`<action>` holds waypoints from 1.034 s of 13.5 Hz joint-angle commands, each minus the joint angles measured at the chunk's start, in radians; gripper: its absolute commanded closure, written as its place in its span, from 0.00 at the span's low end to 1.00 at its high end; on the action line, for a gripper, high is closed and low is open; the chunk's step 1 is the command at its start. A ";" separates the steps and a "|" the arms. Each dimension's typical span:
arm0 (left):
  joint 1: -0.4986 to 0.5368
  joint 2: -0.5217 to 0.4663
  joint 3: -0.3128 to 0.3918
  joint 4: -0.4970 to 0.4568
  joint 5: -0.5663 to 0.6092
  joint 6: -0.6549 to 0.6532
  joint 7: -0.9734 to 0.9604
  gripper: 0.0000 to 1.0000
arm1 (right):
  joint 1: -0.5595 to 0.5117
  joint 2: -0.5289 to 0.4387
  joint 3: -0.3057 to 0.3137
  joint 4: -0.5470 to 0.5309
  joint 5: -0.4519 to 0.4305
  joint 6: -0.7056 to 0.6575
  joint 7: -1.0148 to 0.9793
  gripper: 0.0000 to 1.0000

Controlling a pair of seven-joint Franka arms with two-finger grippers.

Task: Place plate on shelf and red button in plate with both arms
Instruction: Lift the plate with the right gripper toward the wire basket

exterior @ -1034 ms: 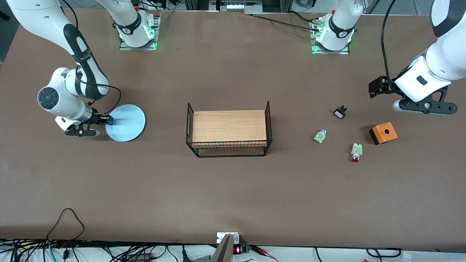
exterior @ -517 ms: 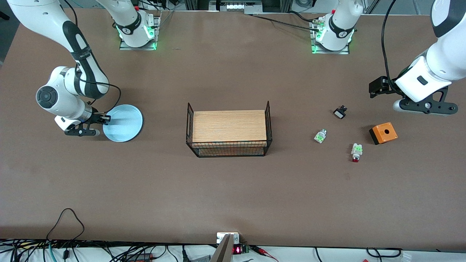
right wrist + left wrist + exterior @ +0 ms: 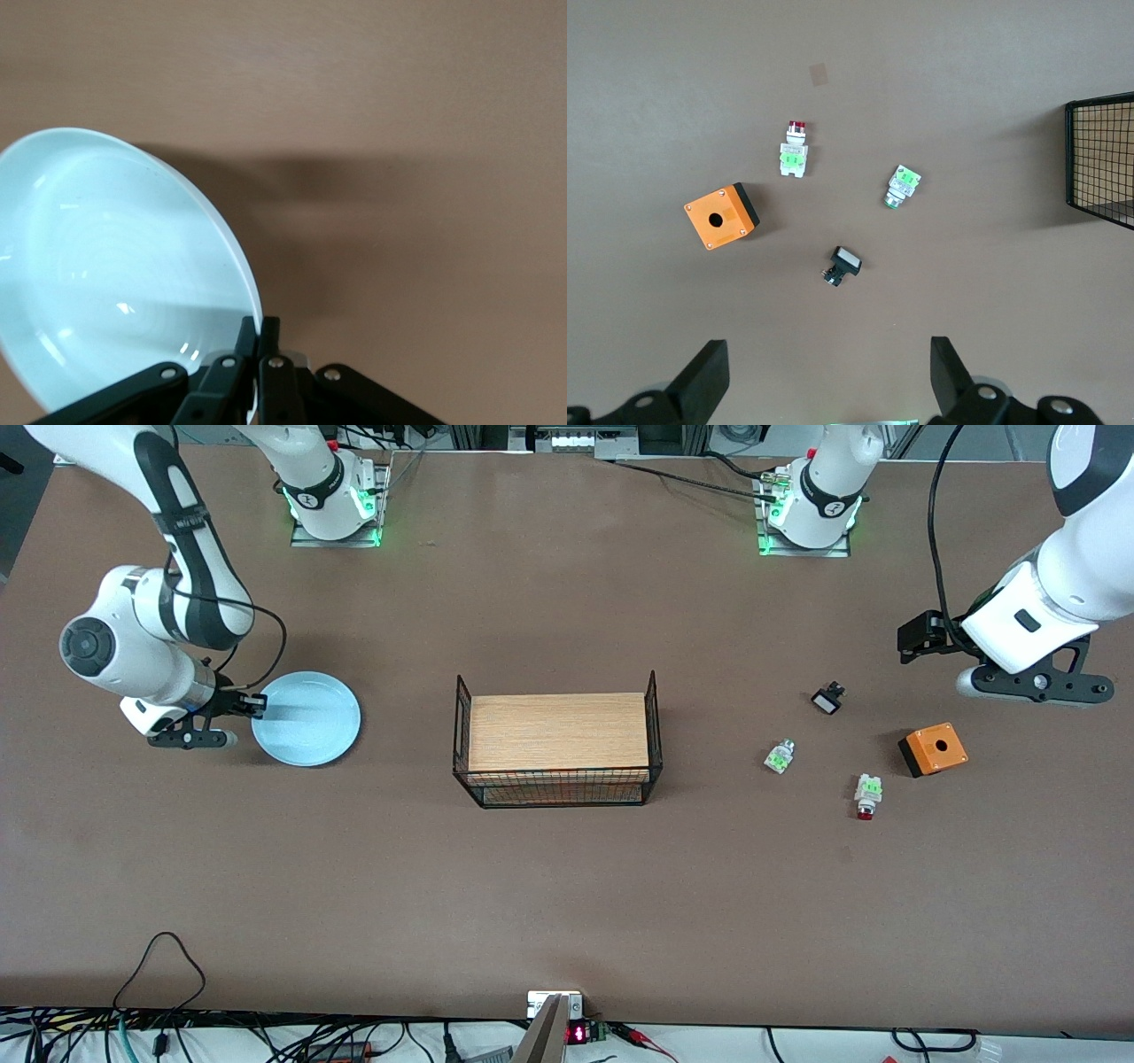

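Note:
The pale blue plate [image 3: 306, 718] is at the right arm's end of the table, lifted and tilted. My right gripper [image 3: 257, 706] is shut on its rim; the right wrist view shows the fingers [image 3: 268, 336] pinching the plate's edge [image 3: 115, 266]. The red button [image 3: 866, 797], white with green clips and a dark red cap, lies on the table toward the left arm's end; it also shows in the left wrist view [image 3: 794, 150]. My left gripper [image 3: 1032, 684] hangs open and empty over the table, above the orange box, and waits.
A black wire basket [image 3: 556, 791] holding a wooden block [image 3: 558, 732] stands mid-table. An orange box [image 3: 933, 748], a white-green part without a red cap [image 3: 780, 755] and a black-and-white part [image 3: 827, 698] lie near the red button.
My right gripper has lifted the plate by its rim and drawn back a little toward the right arm's end. The left arm has not moved.

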 commanded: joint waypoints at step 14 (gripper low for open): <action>-0.003 0.013 0.000 0.026 0.017 -0.017 0.014 0.00 | 0.322 -0.175 0.005 0.461 0.269 -0.655 0.873 1.00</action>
